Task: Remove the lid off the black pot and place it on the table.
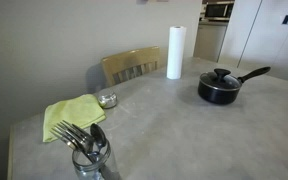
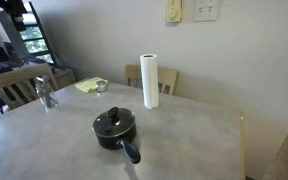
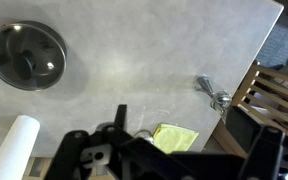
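Observation:
The black pot stands on the light grey table with its long handle pointing away. The glass lid with a black knob sits on the pot. The pot and lid show in both exterior views. In the wrist view the lid covers the pot at the top left, far from my gripper. The gripper is high above the table, its fingers look spread apart, and it holds nothing. The arm shows only in part, at the top left edge of the second exterior view.
A white paper towel roll stands near the pot. A yellow cloth, a small metal dish and a glass jar of forks sit near wooden chairs.

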`<state>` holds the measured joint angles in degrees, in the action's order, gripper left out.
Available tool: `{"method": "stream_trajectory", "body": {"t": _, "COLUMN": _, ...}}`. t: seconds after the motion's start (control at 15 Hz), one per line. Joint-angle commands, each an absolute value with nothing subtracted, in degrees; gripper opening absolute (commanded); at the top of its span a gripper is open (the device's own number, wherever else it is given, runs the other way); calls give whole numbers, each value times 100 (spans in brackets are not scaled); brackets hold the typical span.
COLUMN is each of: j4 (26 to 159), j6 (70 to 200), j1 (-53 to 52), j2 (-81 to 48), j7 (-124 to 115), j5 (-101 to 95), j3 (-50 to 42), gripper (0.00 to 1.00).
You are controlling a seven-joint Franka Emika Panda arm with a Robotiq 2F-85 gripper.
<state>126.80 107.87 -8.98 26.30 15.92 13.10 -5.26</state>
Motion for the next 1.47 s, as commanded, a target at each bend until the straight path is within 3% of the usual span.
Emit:
{"method": "stream_trajectory", "body": {"t": 0.0, "j4": 12665, "j6": 10763, "j1": -762, "j2": 2620, "j7": 1636, "j5": 1365, "j3": -415, "gripper": 100}}
{"method": "stream_trajectory", "body": {"t": 0.73, "j4": 11204, "j6": 10503, "j1": -273, "j2": 165, "j7": 4281, "j5": 1150, "j3": -1183, "gripper": 100}}
{"method": "stream_trajectory", "body": {"t": 0.8, "j4": 11754, "j6": 10763, "j1": -212, "j2": 811, "j7": 3983, "j5": 1203, "j3": -1012, "gripper": 100}}
{"method": "stream_trajectory", "body": {"t": 1.4, "j4": 11404, "j6": 11238, "j1": 52, "j2": -76, "j7": 4357, "j5": 1246, "j3": -888, "gripper": 100}}
